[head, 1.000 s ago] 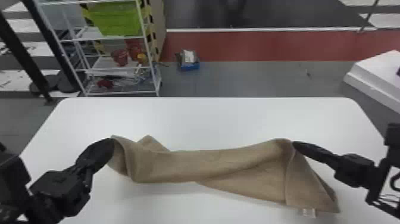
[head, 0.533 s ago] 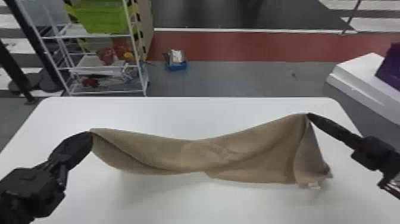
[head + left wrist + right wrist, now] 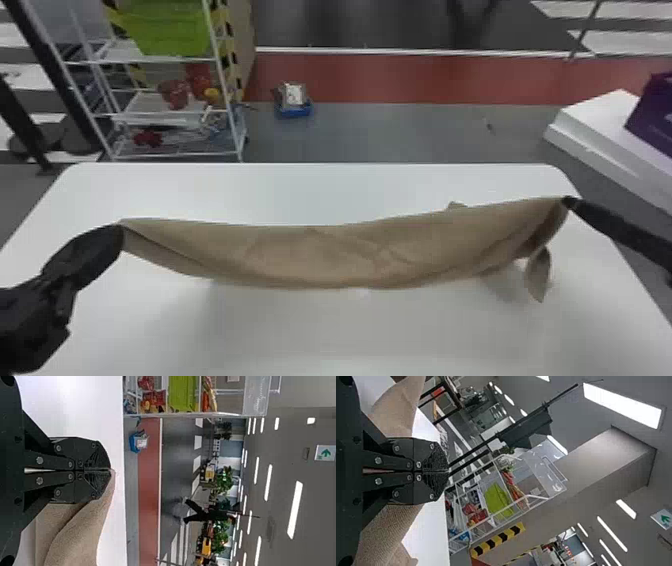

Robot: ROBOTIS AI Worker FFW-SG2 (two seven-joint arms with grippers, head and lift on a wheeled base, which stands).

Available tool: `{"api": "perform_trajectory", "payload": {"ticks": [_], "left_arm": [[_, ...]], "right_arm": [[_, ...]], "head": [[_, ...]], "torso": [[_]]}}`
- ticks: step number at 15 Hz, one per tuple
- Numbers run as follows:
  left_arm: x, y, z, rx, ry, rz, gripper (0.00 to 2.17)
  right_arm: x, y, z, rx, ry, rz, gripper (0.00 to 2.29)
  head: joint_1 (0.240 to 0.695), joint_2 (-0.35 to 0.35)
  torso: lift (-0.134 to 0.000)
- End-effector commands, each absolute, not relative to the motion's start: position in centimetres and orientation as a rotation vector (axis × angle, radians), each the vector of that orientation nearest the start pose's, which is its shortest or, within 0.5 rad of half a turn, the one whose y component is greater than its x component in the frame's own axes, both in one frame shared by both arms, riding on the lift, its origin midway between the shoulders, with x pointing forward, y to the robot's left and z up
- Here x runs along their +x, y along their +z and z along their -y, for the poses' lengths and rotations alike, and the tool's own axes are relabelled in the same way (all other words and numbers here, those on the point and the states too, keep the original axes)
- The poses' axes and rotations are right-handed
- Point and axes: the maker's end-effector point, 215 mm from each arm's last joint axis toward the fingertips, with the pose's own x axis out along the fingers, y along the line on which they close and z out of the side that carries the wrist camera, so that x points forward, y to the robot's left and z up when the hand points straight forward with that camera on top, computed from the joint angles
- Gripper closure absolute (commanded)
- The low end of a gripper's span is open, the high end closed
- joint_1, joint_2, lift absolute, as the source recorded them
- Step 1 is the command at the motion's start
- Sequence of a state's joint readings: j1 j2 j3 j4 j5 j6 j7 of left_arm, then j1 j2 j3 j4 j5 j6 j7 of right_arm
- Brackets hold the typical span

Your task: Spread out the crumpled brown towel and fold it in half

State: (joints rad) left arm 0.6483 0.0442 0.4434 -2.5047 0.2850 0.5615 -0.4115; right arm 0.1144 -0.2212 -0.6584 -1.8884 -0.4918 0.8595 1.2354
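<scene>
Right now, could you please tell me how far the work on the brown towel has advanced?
Done: the towel is drawn out wide, one end in the left end effector, the other in the right end effector. In hand: the spreading; it hangs over the table with creases and a loose flap near its right end. Left: it seems it must be laid flat, then folded in half.

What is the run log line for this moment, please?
brown towel: stretched over white table, sagging mid-span | left gripper: shut on left end | right gripper: shut on right end
</scene>
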Motion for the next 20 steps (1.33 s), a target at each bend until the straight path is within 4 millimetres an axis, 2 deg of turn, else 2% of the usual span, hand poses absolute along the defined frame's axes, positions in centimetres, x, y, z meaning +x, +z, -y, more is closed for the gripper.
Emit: {"api": "perform_trajectory", "payload": {"ticks": [1, 2, 4, 6, 7, 8, 10, 11, 12, 13, 16, 17, 18, 20], "left_arm": [[38.4, -29.7, -32.3, -0.054, -0.147, -0.246, 1.35], [38.7, -30.1, -32.6, -0.056, -0.141, -0.251, 1.35], [39.0, -30.7, -32.7, -0.063, -0.139, -0.256, 1.35], [39.2, -30.6, -32.6, -0.053, -0.139, -0.250, 1.35], [39.1, -30.8, -32.7, -0.052, -0.135, -0.255, 1.35], [39.0, -30.8, -32.8, -0.049, -0.135, -0.252, 1.35], [38.5, -30.8, -33.0, -0.040, -0.132, -0.250, 1.35], [38.2, -31.0, -33.0, -0.040, -0.129, -0.255, 1.35], [37.9, -31.1, -33.2, -0.038, -0.122, -0.256, 1.35], [37.6, -31.0, -33.3, -0.034, -0.118, -0.251, 1.35], [36.5, -31.9, -33.7, -0.024, -0.106, -0.266, 1.35], [36.2, -32.4, -33.9, -0.021, -0.100, -0.277, 1.35], [36.0, -32.9, -34.1, -0.015, -0.085, -0.286, 1.35], [35.7, -34.2, -34.4, 0.029, -0.056, -0.312, 1.35]], "right_arm": [[40.0, -30.7, 35.7, 0.509, 0.767, -0.261, 2.01], [38.9, -32.4, 36.2, 0.462, 0.763, -0.313, 2.01], [37.1, -37.6, 36.4, 0.350, 0.758, -0.469, 2.01], [36.3, -41.9, 37.3, 0.282, 0.741, -0.582, 2.01], [36.2, -43.4, 38.5, 0.278, 0.727, -0.624, 2.00], [36.2, -43.9, 39.3, 0.277, 0.720, -0.632, 1.99], [36.4, -43.8, 40.1, 0.279, 0.706, -0.633, 1.29], [36.7, -43.3, 40.4, 0.306, 0.692, -0.635, 1.10], [36.8, -42.7, 41.1, 0.340, 0.665, -0.634, 0.30], [36.9, -41.8, 42.0, 0.364, 0.645, -0.618, 0.00], [37.3, -39.4, 44.7, 0.398, 0.592, -0.553, 0.04], [37.8, -38.2, 45.1, 0.410, 0.593, -0.515, 0.05], [38.4, -37.3, 45.0, 0.438, 0.600, -0.482, 0.06], [39.3, -36.1, 43.0, 0.456, 0.640, -0.428, 0.07]], "head": [[0.695, -0.024], [0.695, -0.030], [0.695, -0.044], [0.695, -0.054], [0.695, -0.056], [0.695, -0.061], [0.695, -0.091], [0.695, -0.099], [0.695, -0.104], [0.695, -0.109], [0.695, -0.139], [0.695, -0.149], [0.695, -0.158], [0.695, -0.168]], "torso": [[-0.124], [-0.124], [-0.124], [-0.124], [-0.124], [-0.124], [-0.124], [-0.124], [-0.124], [-0.124], [-0.124], [-0.124], [-0.124], [-0.124]]}}
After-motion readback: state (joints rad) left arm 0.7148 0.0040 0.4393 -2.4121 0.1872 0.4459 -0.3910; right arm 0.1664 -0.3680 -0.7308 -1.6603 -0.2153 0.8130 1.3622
